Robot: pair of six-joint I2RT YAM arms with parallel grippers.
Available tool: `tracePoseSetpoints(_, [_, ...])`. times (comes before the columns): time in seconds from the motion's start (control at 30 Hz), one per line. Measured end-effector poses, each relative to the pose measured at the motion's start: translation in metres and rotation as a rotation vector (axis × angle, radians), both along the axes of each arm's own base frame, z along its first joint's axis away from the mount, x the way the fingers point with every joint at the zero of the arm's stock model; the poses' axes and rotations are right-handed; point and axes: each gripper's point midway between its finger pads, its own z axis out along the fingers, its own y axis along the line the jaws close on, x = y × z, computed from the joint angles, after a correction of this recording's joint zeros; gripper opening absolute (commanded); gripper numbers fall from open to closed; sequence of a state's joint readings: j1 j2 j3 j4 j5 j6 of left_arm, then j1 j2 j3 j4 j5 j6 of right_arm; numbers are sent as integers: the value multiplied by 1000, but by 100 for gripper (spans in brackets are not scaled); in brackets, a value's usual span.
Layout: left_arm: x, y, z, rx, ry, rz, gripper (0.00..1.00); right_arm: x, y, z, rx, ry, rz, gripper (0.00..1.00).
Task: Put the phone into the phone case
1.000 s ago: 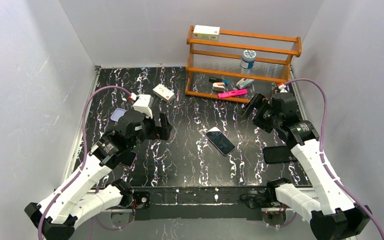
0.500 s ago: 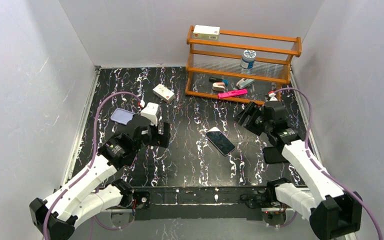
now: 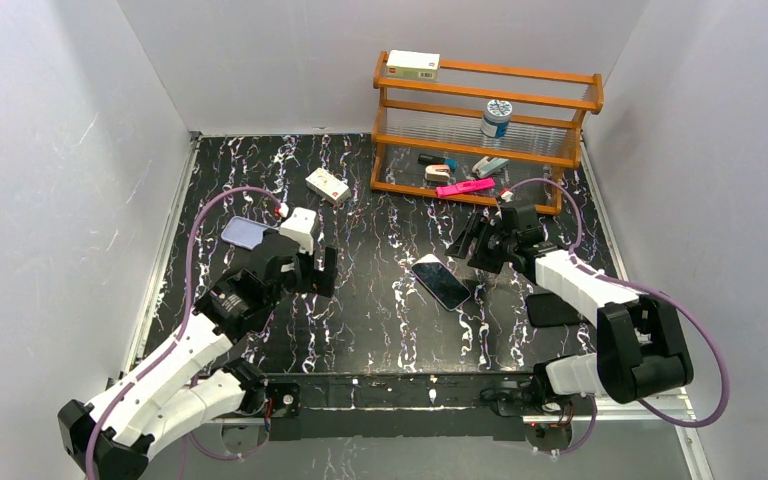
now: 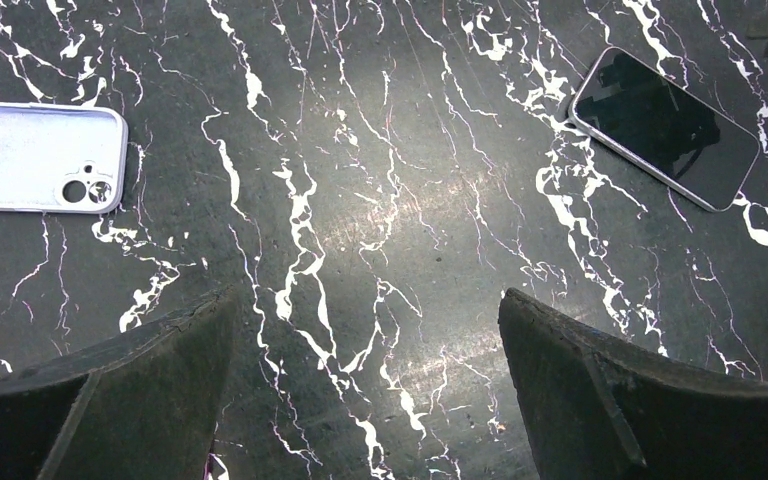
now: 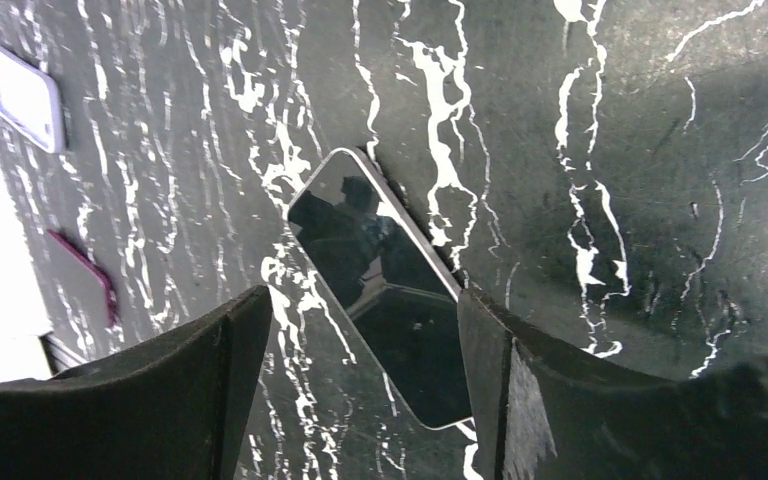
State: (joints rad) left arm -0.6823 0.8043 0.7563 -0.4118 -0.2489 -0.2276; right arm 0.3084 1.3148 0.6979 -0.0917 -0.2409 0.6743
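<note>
Barely started. The phone point(image 3: 441, 283) lies on the surface point(image 3: 360, 330), well apart from the empty phone case point(image 3: 246, 232). Right gripper point(image 5: 360, 300) hovers spread over the phone, left gripper point(image 4: 365, 300) spread too, nothing held.

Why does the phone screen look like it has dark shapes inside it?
Right wrist view: the glossy phone mirrors whatever hangs above it. Left wrist view: a soft bright patch of glare sits on the table.

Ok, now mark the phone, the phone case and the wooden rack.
phone point(image 3: 441, 284), top external view, middle of its dark screen.
phone case point(image 4: 30, 158), left wrist view, middle of its pale shell.
wooden rack point(image 3: 520, 74), top external view, on its top rail.
</note>
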Motion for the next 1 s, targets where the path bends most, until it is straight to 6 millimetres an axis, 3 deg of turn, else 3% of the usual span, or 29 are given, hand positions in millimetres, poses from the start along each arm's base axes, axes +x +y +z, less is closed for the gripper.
tracePoseSetpoints(0.27, [-1, 2, 7, -18, -24, 1, 98, -1, -13, -15, -75, 58, -57, 80])
tracePoseSetpoints(0.4, [-2, 2, 9, -22, -30, 1, 98, -4, -41, -18, -156, 125, -247, 80])
tracePoseSetpoints(0.57, [-2, 2, 10, -23, -31, 1, 98, -10, -82, 2, -207, 149, -513, 78])
tracePoseSetpoints(0.63, [-2, 2, 10, -24, -32, 2, 98, -11, -98, 12, -210, 153, -617, 76])
tracePoseSetpoints(0.73, [-2, 2, 11, -27, -35, 2, 98, -15, -125, 20, -218, 184, -772, 61])
tracePoseSetpoints(0.8, [-2, 3, 11, -28, -36, 2, 98, -21, -141, 17, -228, 219, -851, 54])
tracePoseSetpoints(1.0, [-2, 3, 11, -24, -37, -1, 98, -35, -174, 3, -230, 309, -994, 48])
